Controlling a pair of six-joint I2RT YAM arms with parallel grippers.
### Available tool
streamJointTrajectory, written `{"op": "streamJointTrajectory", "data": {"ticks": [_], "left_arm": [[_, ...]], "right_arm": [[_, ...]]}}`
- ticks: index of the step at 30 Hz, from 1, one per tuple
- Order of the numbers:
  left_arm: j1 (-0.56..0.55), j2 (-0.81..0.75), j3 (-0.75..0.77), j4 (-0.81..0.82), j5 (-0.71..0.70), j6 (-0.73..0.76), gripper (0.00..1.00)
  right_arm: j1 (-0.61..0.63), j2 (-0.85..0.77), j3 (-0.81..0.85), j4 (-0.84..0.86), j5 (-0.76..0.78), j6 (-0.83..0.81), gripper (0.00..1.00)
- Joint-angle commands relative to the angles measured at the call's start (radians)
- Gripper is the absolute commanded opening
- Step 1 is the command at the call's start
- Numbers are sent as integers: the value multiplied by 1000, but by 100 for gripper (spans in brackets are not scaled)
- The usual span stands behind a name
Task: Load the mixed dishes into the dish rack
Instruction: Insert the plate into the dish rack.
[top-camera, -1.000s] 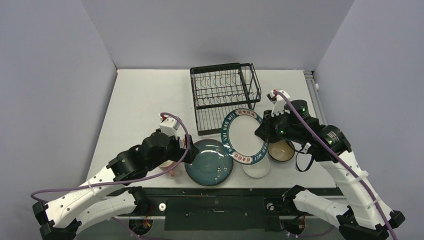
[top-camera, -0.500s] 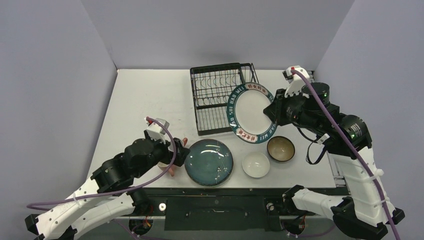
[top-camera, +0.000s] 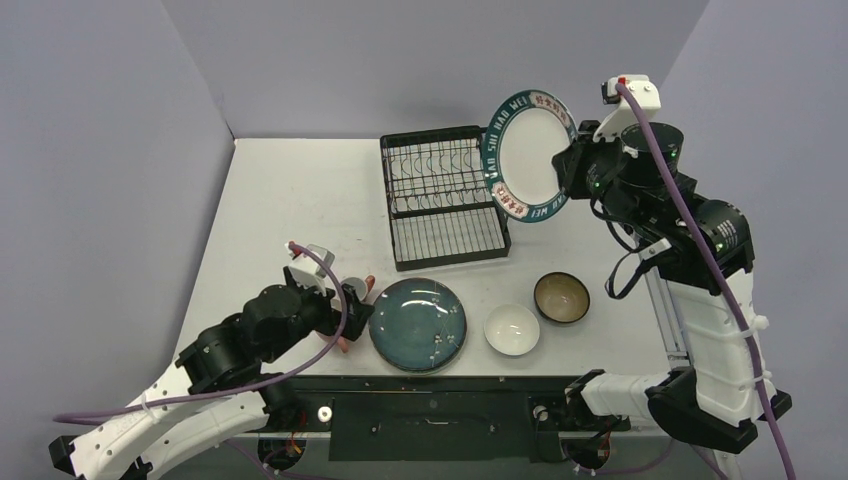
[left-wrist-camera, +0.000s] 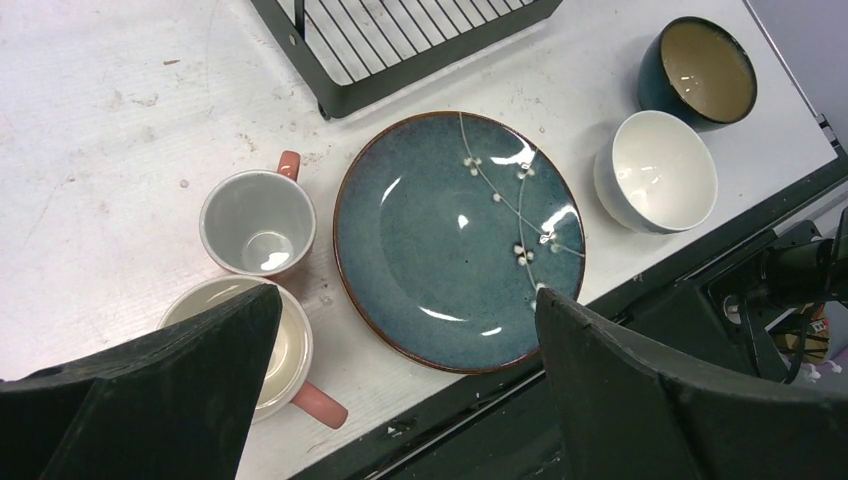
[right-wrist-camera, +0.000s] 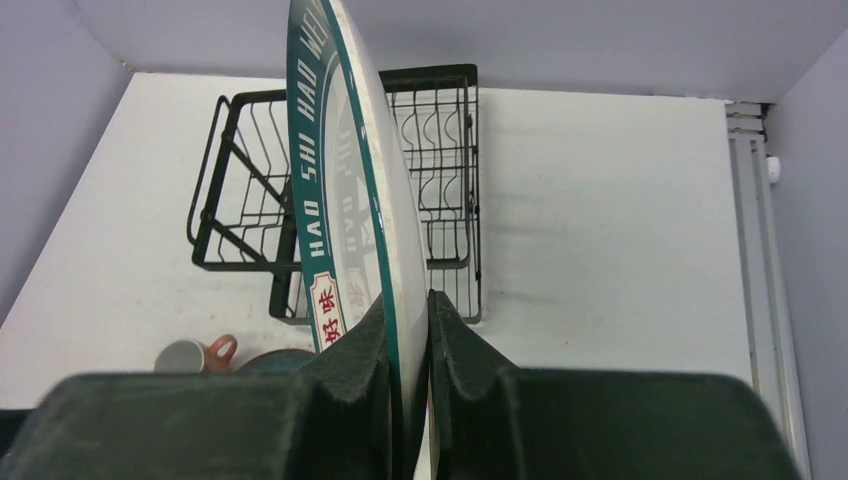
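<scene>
My right gripper (right-wrist-camera: 408, 310) is shut on the rim of the green-rimmed lettered white plate (top-camera: 528, 155), holding it on edge high above the right end of the black wire dish rack (top-camera: 445, 195). My left gripper (left-wrist-camera: 405, 295) hangs open over the table's near edge, above a teal plate (left-wrist-camera: 460, 240) and two pink mugs (left-wrist-camera: 258, 222); its left finger partly hides the nearer mug (left-wrist-camera: 285, 360). A white bowl (top-camera: 512, 330) and a dark brown-gold bowl (top-camera: 561, 297) stand to the right of the teal plate (top-camera: 418, 324).
The rack's (right-wrist-camera: 450, 150) upright slots and lower tray hold nothing. Grey walls close in the table on the left, back and right. A metal rail (top-camera: 625, 165) runs along the right edge. The black front frame (left-wrist-camera: 640, 330) lies just past the teal plate.
The right arm has lifted the lettered plate from low beside the bowls up and back to high above the rack's right end. The left arm has moved slightly to the left.
</scene>
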Motion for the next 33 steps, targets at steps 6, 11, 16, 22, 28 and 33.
{"op": "streamJointTrajectory", "data": {"ticks": [6, 11, 16, 22, 28, 33], "left_arm": [[6, -24, 38, -21, 7, 40, 96], [6, -43, 6, -2, 8, 51, 96], [5, -46, 6, -9, 1, 56, 96], [6, -54, 1, -4, 7, 58, 96], [6, -43, 2, -4, 10, 59, 96], [6, -35, 2, -3, 15, 61, 96]], "right_arm": [[25, 55, 73, 170, 242, -74, 0], [96, 80, 62, 244, 410, -151, 0], [130, 111, 46, 322, 476, -215, 0], [130, 137, 9, 414, 478, -272, 0], [132, 171, -21, 480, 477, -301, 0], [131, 204, -38, 516, 474, -323, 0]]}}
